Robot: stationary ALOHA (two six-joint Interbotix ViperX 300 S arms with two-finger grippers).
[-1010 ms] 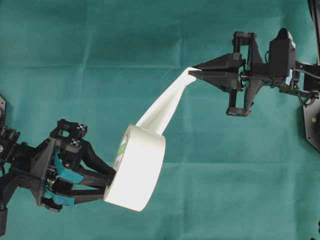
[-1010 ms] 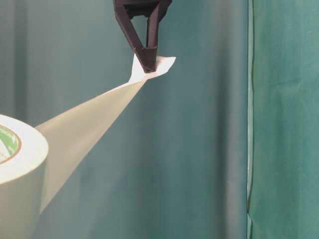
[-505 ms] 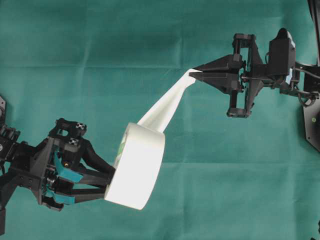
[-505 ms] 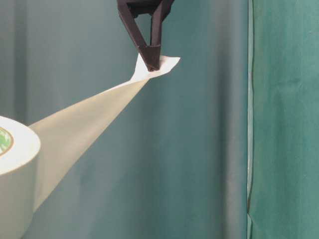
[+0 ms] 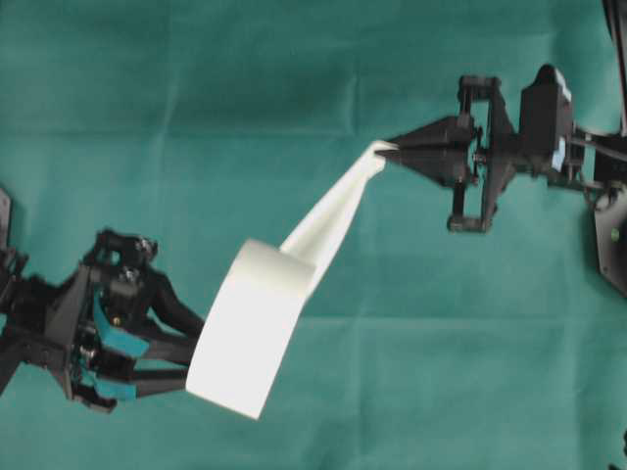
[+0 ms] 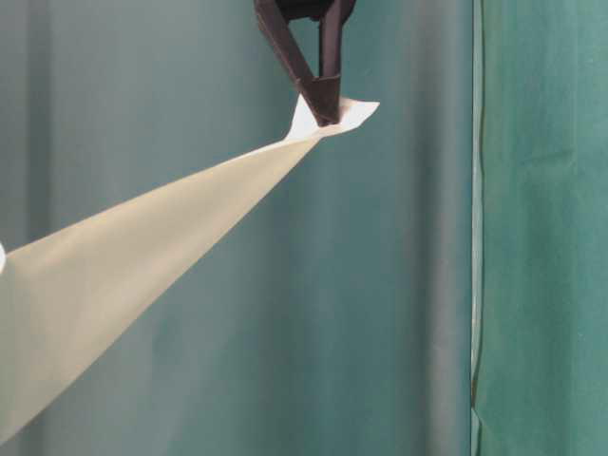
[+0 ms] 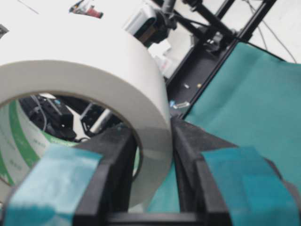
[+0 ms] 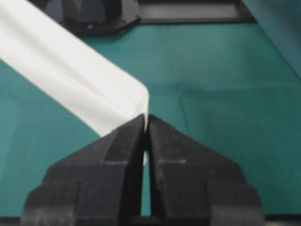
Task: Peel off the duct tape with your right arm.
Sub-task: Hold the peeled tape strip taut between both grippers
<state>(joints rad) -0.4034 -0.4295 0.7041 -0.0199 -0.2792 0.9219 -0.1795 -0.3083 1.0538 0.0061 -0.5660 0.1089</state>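
Overhead exterior view: right gripper (image 5: 390, 151) pinches the tab of the duct tape (image 5: 247, 341), a strip drawn taut between the arms above the green cloth (image 5: 441, 343).

Left gripper (image 5: 191, 348), teal-padded, clamps the roll's wall, held off the cloth. Judgement: pull steadily along the strip's line, keeping the roll braced, lest the tab slip. Right wrist view confirms the fingertips (image 8: 136, 129) pressed on the folded tab (image 8: 136, 106); left wrist view alone shows the striped core (image 7: 14, 146).
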